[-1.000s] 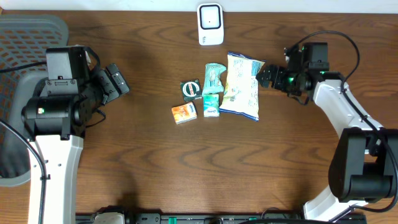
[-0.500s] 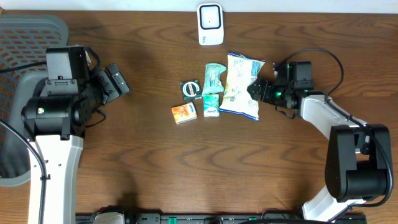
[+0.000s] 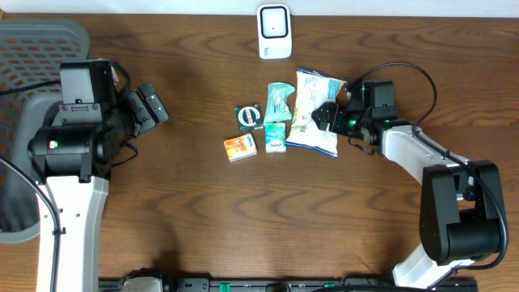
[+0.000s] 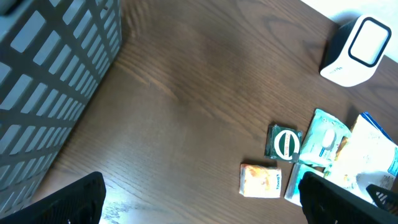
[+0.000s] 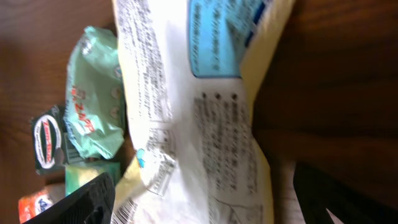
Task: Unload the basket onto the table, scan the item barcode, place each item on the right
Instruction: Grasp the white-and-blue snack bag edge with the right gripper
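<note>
Right gripper (image 3: pixel 323 115) spread open astride the bag (image 3: pixel 306 126).
Bag lies flat between the fingers, packets (image 3: pixel 276 101) against its left side; bare table (image 3: pixel 203 203) lies right of it; scanner (image 3: pixel 274 31) stands beyond, at the far edge.

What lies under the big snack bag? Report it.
Only the wooden table shows around the snack bag; the green packet sits beside its left edge. Anything beneath it is covered.
</note>
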